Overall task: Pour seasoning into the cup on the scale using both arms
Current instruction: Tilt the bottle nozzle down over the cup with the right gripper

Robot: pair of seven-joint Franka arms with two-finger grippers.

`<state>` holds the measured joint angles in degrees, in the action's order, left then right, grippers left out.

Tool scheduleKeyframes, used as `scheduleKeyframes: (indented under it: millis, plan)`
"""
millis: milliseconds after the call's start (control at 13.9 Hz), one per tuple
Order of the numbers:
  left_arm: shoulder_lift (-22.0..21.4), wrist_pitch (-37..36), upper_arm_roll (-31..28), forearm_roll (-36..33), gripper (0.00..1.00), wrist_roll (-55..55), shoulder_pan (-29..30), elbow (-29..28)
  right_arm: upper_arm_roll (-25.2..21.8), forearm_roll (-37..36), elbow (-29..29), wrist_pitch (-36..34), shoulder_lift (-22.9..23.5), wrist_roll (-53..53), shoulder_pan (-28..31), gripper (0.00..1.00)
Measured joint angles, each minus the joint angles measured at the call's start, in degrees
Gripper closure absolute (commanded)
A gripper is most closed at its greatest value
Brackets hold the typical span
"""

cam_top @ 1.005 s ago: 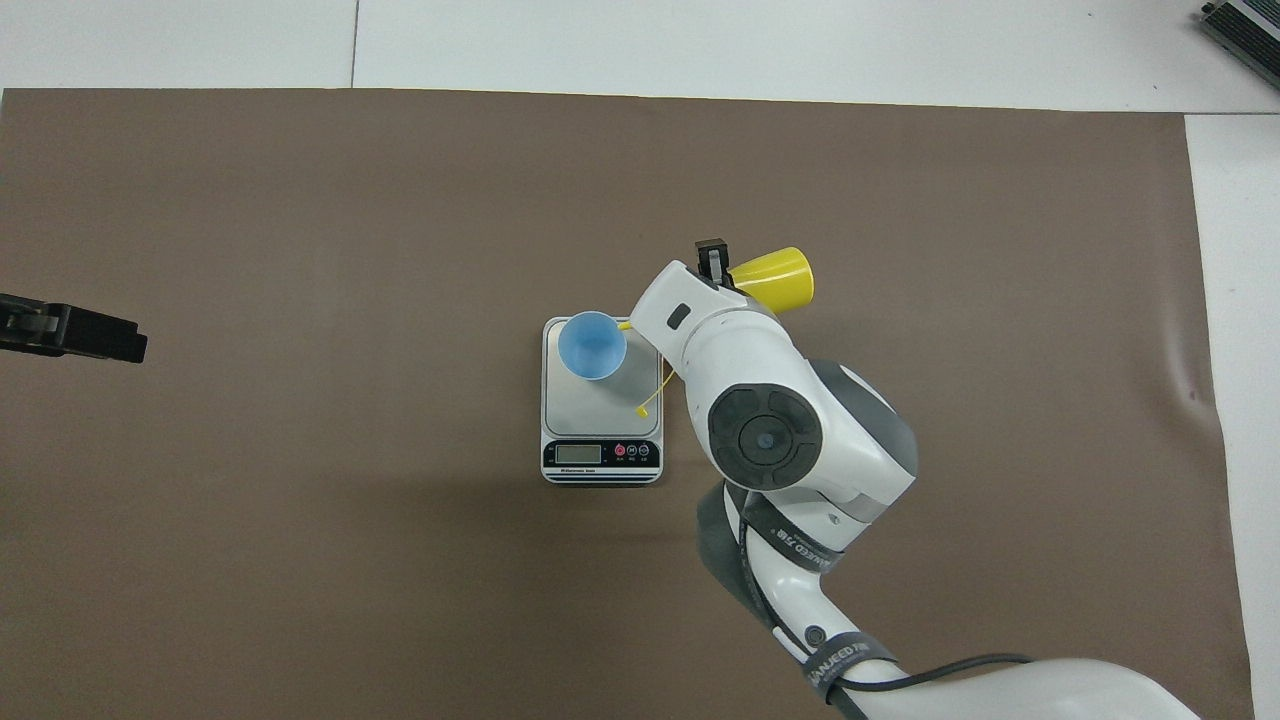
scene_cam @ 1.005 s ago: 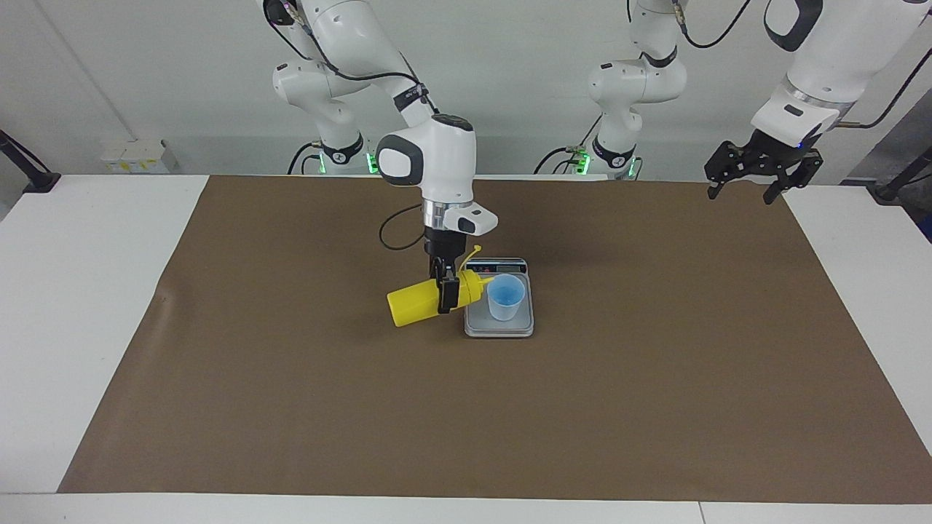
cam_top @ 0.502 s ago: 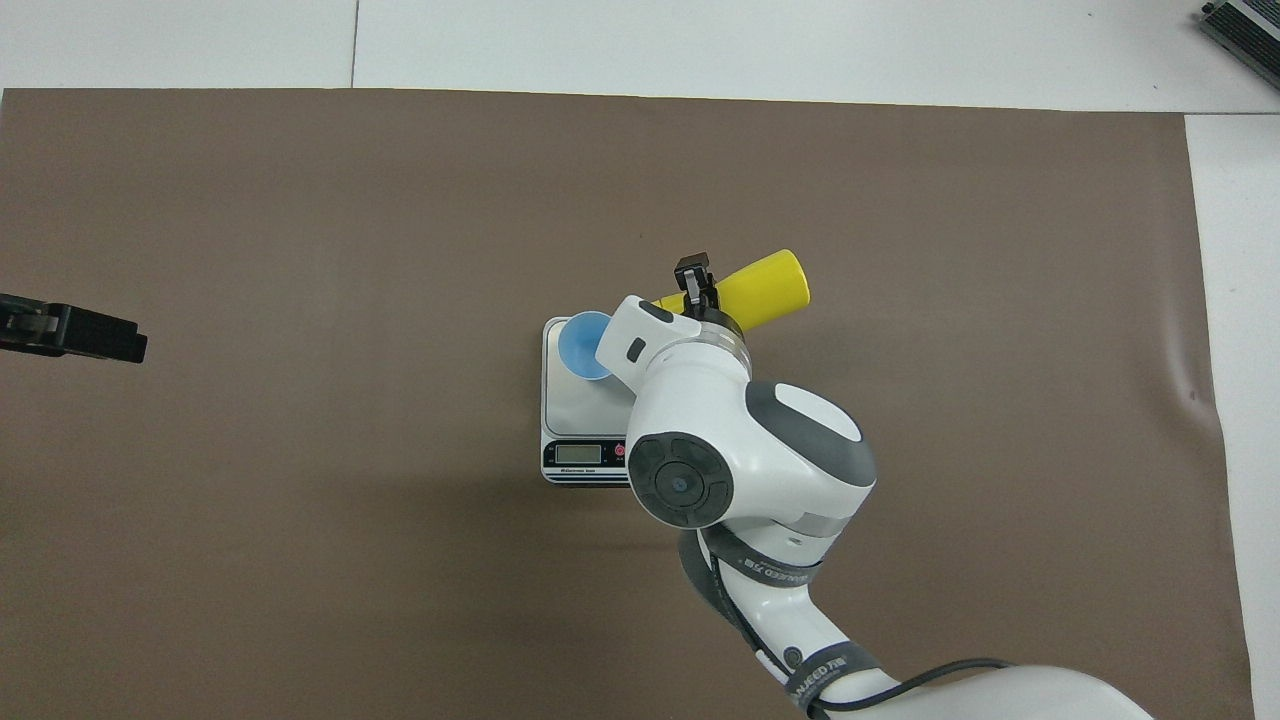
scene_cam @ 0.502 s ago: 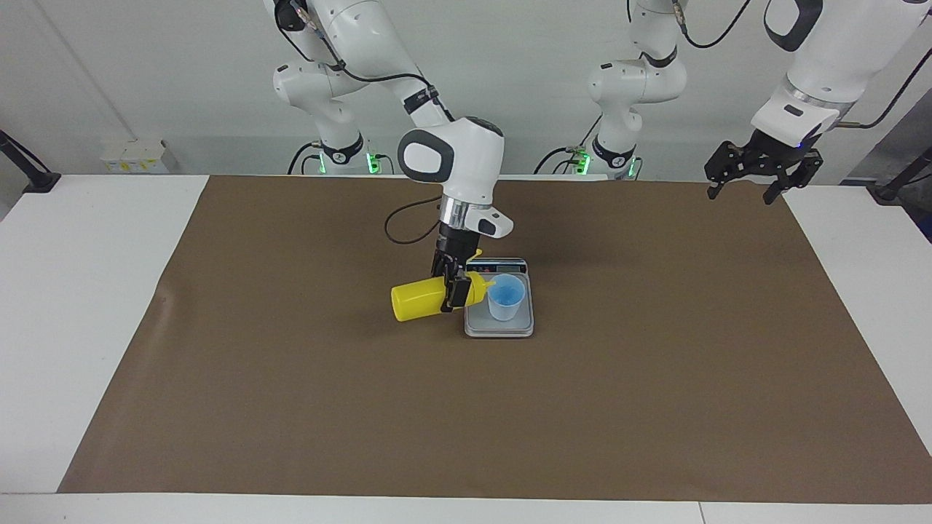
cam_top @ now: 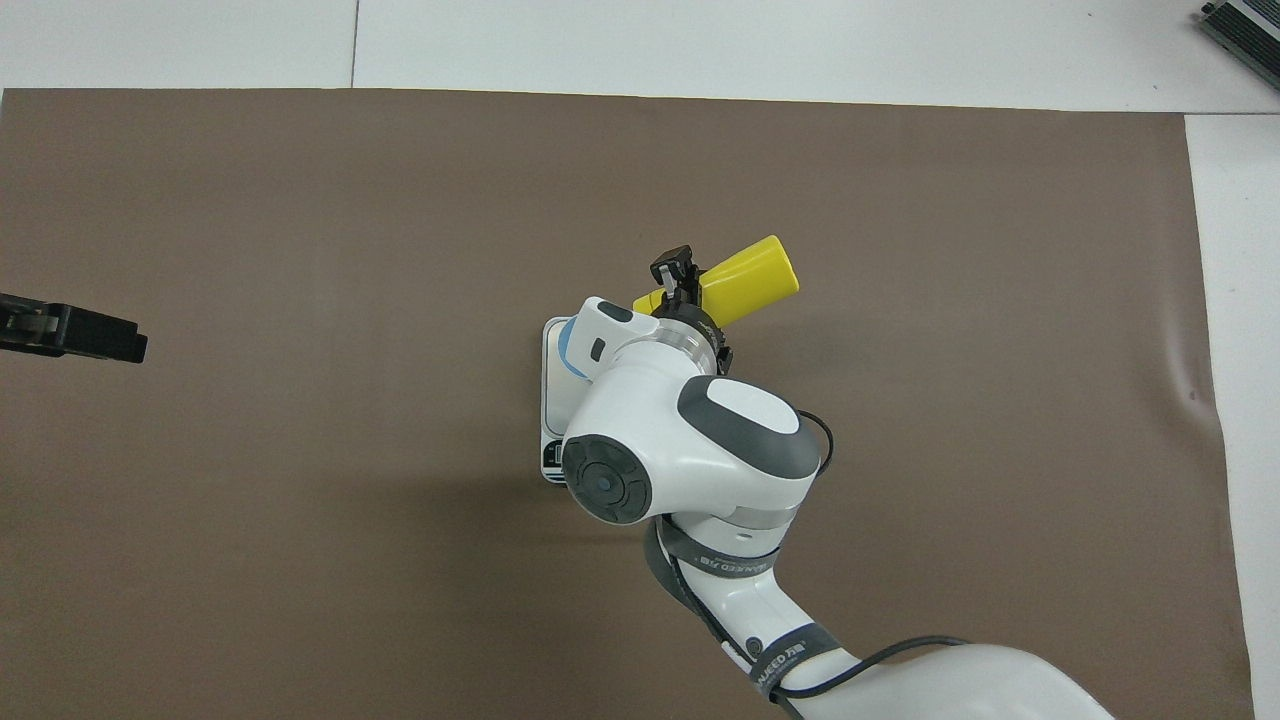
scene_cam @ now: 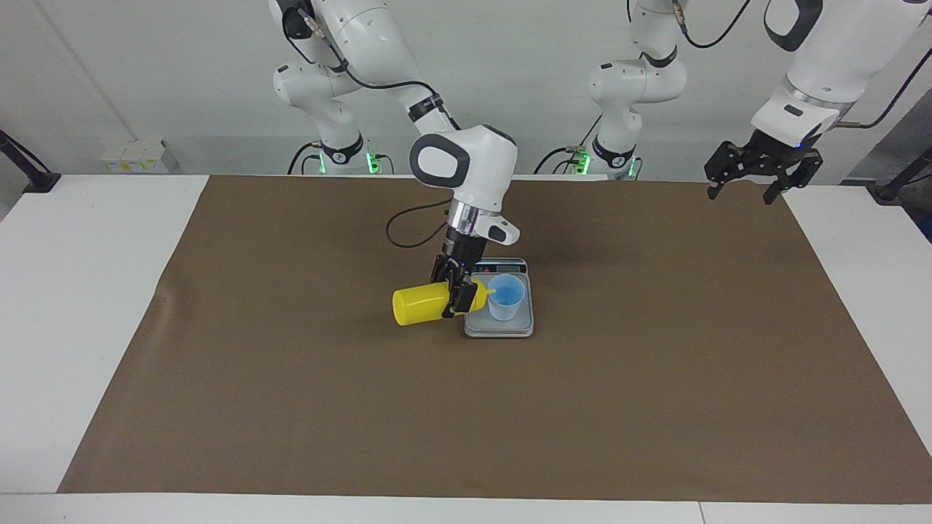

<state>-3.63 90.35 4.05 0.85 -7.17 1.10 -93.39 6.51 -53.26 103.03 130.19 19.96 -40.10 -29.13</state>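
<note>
One seasoning (scene_cam: 421,303), tipped in the right gripper's (scene_cam: 457,287) clamped fingers; one cup (scene_cam: 506,297) on one scale (scene_cam: 499,327); left gripper (scene_cam: 750,175) spread wide.

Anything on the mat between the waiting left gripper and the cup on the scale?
Nothing: bare brown mat separates the left gripper from the cup, clearest in the facing view.

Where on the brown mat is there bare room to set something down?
The brown mat lies bare on each side of the scale. Crowded only mid-mat: the right gripper tips the yellow squeeze bottle at the blue cup there.
</note>
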Motion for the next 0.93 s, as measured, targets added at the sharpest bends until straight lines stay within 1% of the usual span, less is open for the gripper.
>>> scheduleKeyframes:
  millis: [215,933]
  plan:
    - [0.00,0.00,0.00,0.00,0.00,0.00,0.00,0.00,0.02,-0.01,-0.41,-2.76,0.11,0.20,-1.99,1.00]
    - [0.00,-0.01,0.00,0.00,0.00,0.00,0.00,0.00,-0.15,-0.14,-1.16,-3.10,0.23,0.24,-2.21,1.00]
